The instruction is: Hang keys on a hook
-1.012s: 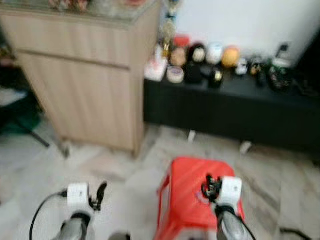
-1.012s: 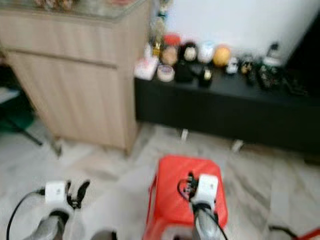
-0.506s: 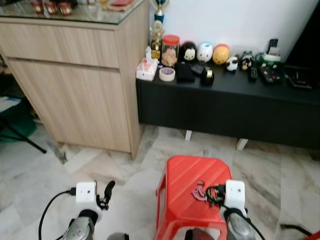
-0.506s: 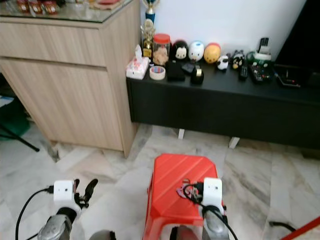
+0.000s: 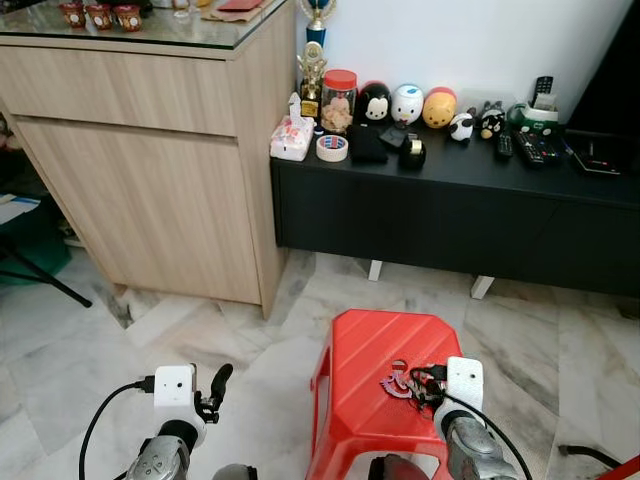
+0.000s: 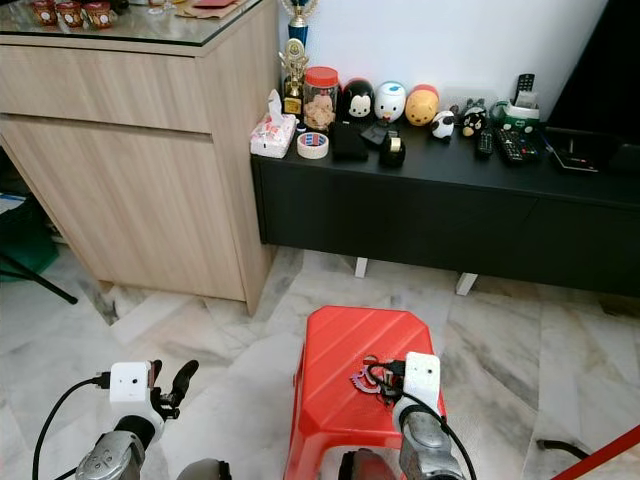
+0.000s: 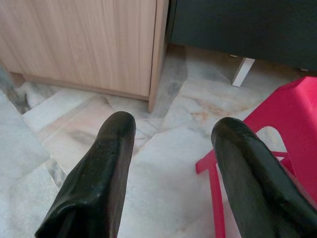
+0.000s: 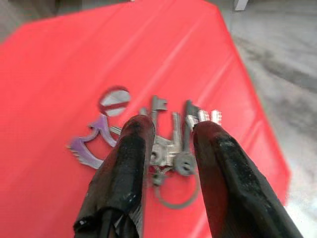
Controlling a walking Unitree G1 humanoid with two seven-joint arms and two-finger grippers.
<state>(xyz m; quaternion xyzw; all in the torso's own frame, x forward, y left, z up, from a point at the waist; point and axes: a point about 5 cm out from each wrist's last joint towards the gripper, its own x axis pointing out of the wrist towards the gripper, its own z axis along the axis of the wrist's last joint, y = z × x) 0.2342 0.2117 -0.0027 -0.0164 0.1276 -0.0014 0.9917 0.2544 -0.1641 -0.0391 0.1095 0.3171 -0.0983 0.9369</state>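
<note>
A bunch of silver keys [image 8: 174, 144] with a purple crescent-shaped tag [image 8: 89, 144] lies flat on the top of a red plastic stool [image 5: 365, 345]. The keys [image 5: 400, 383] sit near the stool's front right. My right gripper [image 8: 171, 134] hovers low over them, open by a narrow gap, one black finger on each side of the bunch. From the head, the right gripper [image 5: 428, 384] is right beside the keys. My left gripper [image 5: 215, 385] hangs open over the marble floor left of the stool, holding nothing.
A tall wooden cabinet [image 5: 170, 150] stands at the back left. Next to it a low black console [image 5: 450, 215] carries toys, a jar and a tape roll. A black stand leg [image 5: 45, 278] crosses the floor at the far left.
The blurred head view has steadied and shifted a little. My right gripper has sunk lower over the stool top, down to the keys. The left arm has stayed put.
</note>
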